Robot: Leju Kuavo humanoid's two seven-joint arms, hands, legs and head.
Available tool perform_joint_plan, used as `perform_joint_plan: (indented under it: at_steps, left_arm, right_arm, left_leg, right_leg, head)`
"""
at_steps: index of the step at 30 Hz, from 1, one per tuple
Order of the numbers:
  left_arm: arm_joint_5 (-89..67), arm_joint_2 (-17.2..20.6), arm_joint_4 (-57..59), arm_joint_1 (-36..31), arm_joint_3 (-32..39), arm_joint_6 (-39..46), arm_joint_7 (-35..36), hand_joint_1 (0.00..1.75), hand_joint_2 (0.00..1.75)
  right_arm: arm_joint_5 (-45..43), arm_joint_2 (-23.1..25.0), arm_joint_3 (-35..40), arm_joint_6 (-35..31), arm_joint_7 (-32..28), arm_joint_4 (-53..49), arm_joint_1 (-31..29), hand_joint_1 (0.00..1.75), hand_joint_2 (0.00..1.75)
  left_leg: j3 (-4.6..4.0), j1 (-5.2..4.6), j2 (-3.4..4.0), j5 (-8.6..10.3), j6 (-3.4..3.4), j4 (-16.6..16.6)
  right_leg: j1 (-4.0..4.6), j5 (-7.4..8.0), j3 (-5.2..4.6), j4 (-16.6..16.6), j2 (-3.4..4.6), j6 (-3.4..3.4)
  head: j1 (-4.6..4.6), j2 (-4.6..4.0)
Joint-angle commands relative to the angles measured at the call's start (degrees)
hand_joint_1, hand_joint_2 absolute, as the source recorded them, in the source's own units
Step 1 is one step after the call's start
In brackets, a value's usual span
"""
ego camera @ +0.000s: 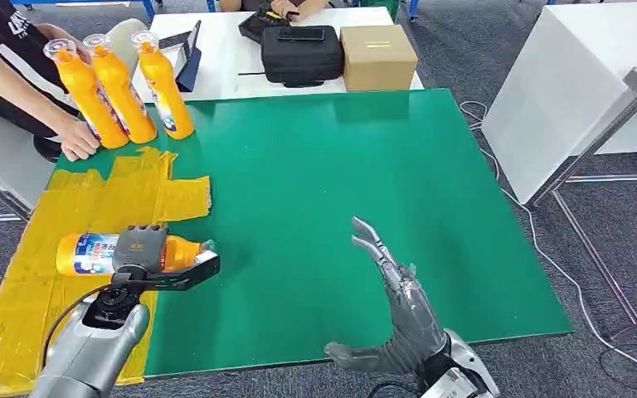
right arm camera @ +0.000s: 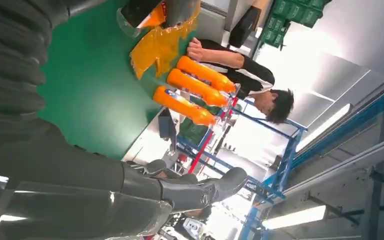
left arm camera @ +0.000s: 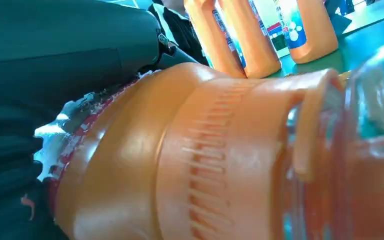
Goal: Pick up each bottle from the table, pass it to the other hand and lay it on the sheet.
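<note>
**Bottle lying in my left robot hand over the yellow sheet**

I am holding an orange bottle [ego camera: 99,253] on its side in my left robot hand [ego camera: 145,257], fingers wrapped round the labelled middle of its body. The bottle is lying over the yellow sheet [ego camera: 145,195] at the near left of the green desk [ego camera: 340,166], its cap end pointing toward the bare green. Whether it is already resting on the sheet or hanging just above it, I cannot tell.

In my left wrist view the neck shows as ribbed, glossy plastic. I am judging it stiff and not fragile, fairly hefty if full, and slick enough to roll or slide once freed. The ribbed shoulder, or the labelled middle of the body, looks the surest place to take hold; the clear cap looks too smooth and narrow.

My right robot hand [ego camera: 394,307] is hanging over the near middle of the desk, fingers spread wide, holding nothing.

Three more orange bottles [ego camera: 120,87] are standing upright at the far left corner, just beyond the sheet, with a person's hand [ego camera: 79,139] resting beside them.
</note>
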Motion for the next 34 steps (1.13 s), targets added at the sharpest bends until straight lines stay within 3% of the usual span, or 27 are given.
perform_joint_plan:
  at_steps: [1, 2, 5, 9, 22, 27, 31, 34]
  left_arm:
    - [1.72, -1.13, 9.86, -5.37, -0.77, 1.91, -1.57, 1.50, 1.75]
    - [1.97, -1.38, 10.26, -5.49, -0.88, 1.96, -1.67, 0.03, 1.75]
    - [3.22, -1.99, 11.59, -5.70, -1.31, 2.04, -2.05, 0.00, 1.75]
    - [7.76, -1.74, 11.73, -4.03, -0.49, 2.08, -2.79, 0.00, 1.75]
    - [9.16, 3.20, 7.50, 1.83, 0.79, 2.63, -1.28, 0.00, 1.75]
    - [6.22, 5.68, 3.99, 3.71, -0.10, 7.73, 0.41, 0.00, 1.75]
    - [4.50, 7.97, -6.89, 9.06, 1.65, 9.96, 1.51, 0.00, 1.75]
    - [0.20, 8.53, -24.71, 15.01, 2.56, 16.67, 0.22, 0.00, 1.75]
  right_arm:
    - [-0.78, -1.97, 1.38, -3.21, 0.18, 1.47, -1.23, 0.00, 1.75]
    - [-0.89, -2.04, 1.61, -3.41, 0.34, 1.64, -1.39, 0.00, 1.75]
    - [-1.64, -2.60, 2.62, -4.08, 0.87, 1.78, -1.93, 0.00, 1.75]
    - [-9.95, -5.54, 3.44, -2.51, 2.22, 5.40, -4.41, 0.00, 1.75]
    - [-14.94, -7.05, 7.22, -3.79, 1.69, 10.38, -7.99, 0.00, 1.75]
    - [-16.83, -6.73, 7.03, -3.01, 2.01, 10.53, -7.51, 0.00, 1.75]
    - [-17.52, -6.02, 6.40, -2.27, 2.31, 10.64, -7.40, 0.00, 1.75]
    - [-16.50, -7.24, 5.61, -5.44, 1.69, 8.76, -5.57, 0.00, 1.75]
  left_leg:
    - [0.08, 0.05, -0.17, -0.03, -0.13, 0.00]
    - [0.06, 0.03, -0.15, -0.01, -0.10, -0.01]
    - [0.05, 0.03, -0.14, -0.01, -0.08, -0.01]
    - [0.15, 0.03, -0.06, -0.03, -0.12, -0.04]
    - [0.27, 0.02, 0.15, -0.04, -0.09, -0.12]
    - [0.40, 0.03, 0.20, -0.05, -0.17, -0.18]
    - [0.39, 0.06, 0.24, -0.07, -0.20, -0.14]
    - [0.35, 0.08, 0.18, -0.11, -0.20, -0.10]
  right_leg:
    - [0.03, -0.03, 0.12, -0.04, 0.03, -0.04]
    - [0.02, -0.02, 0.10, -0.03, 0.01, -0.03]
    - [0.02, -0.01, 0.09, -0.04, 0.00, -0.02]
    - [0.01, 0.00, 0.16, -0.08, 0.15, -0.03]
    - [0.02, 0.04, 0.28, -0.09, 0.29, -0.03]
    - [0.03, 0.05, 0.36, -0.10, 0.46, -0.07]
    - [0.06, 0.04, 0.31, -0.05, 0.50, -0.09]
    - [0.07, 0.00, 0.29, 0.00, 0.48, -0.10]
  head:
    - [0.00, 0.00]
    - [0.00, 0.00]
    - [0.00, 0.00]
    - [0.00, 0.00]
    - [0.00, 0.00]
    - [0.00, 0.00]
    - [0.00, 0.00]
    - [-0.02, 0.02]
